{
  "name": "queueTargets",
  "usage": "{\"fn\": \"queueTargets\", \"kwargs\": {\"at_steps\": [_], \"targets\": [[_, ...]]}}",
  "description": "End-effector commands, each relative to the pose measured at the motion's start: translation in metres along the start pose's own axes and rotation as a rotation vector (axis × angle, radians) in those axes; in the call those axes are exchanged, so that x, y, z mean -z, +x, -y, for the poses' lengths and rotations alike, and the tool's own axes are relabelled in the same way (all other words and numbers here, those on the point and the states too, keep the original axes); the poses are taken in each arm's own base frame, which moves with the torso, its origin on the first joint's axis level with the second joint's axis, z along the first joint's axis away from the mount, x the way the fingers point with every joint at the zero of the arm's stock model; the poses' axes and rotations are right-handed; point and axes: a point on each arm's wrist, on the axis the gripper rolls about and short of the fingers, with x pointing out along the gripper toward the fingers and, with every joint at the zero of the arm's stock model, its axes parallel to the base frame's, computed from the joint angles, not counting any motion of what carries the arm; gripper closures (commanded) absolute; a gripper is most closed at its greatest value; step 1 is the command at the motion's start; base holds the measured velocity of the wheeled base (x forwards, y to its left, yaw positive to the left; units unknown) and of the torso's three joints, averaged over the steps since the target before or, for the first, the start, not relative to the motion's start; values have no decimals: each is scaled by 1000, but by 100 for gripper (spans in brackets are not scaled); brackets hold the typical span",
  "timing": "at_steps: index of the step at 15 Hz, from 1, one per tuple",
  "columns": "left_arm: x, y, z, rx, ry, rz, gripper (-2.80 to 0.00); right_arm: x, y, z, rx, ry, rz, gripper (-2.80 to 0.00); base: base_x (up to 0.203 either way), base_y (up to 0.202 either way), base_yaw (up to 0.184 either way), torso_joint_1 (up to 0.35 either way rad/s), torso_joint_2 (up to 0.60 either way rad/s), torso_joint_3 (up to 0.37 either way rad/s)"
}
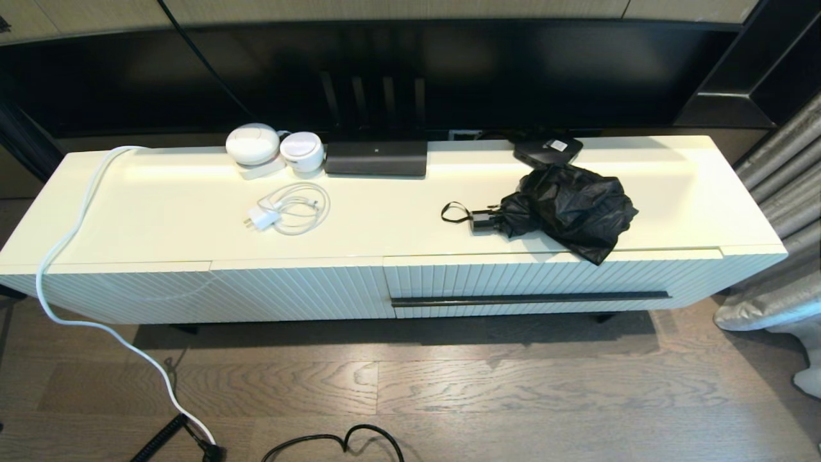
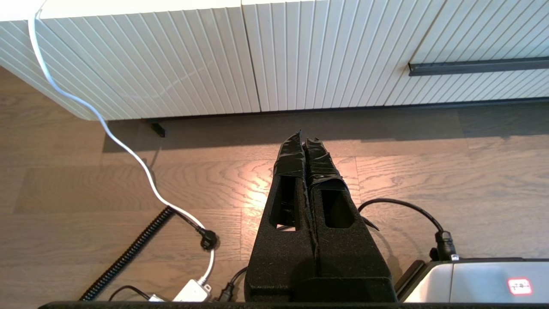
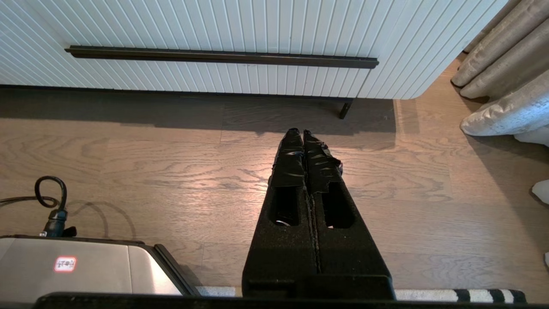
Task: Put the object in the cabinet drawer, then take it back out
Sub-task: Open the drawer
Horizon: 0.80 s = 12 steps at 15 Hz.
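Observation:
The black folding umbrella (image 1: 567,208) lies on the cabinet top (image 1: 397,218) at the right, its handle and wrist loop pointing left and its fabric hanging slightly over the front edge. Below it the ribbed cream drawer (image 1: 551,282) is closed, its long dark bar handle (image 1: 531,299) running across the front. The same bar handle (image 3: 221,57) shows in the right wrist view. Neither arm shows in the head view. My left gripper (image 2: 303,139) hangs shut over the wooden floor in front of the cabinet, holding nothing. My right gripper (image 3: 299,133) is shut and empty, low before the drawer.
On the cabinet top sit a white charger with coiled cable (image 1: 285,210), two round white devices (image 1: 272,149), a dark box (image 1: 376,158) and a flat black box with a sticker (image 1: 547,149). A white cord (image 1: 64,269) trails to the floor. Curtains (image 1: 779,231) hang at the right.

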Motion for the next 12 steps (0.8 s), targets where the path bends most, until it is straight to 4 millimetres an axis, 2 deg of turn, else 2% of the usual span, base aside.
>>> {"fn": "queueTargets", "kwargs": {"at_steps": [1, 10, 12], "targets": [[0, 0, 0, 0, 0, -2, 0, 1, 0, 0, -1, -1, -1, 0, 0, 0, 0, 0, 0, 0], [0, 0, 0, -1, 0, -2, 0, 0, 0, 0, 1, -5, 0, 0, 0, 0, 0, 0, 0, 0], [0, 0, 0, 0, 0, -2, 0, -11, -4, 0, 1, -11, 29, 0, 0, 0, 0, 0, 0, 0]]}}
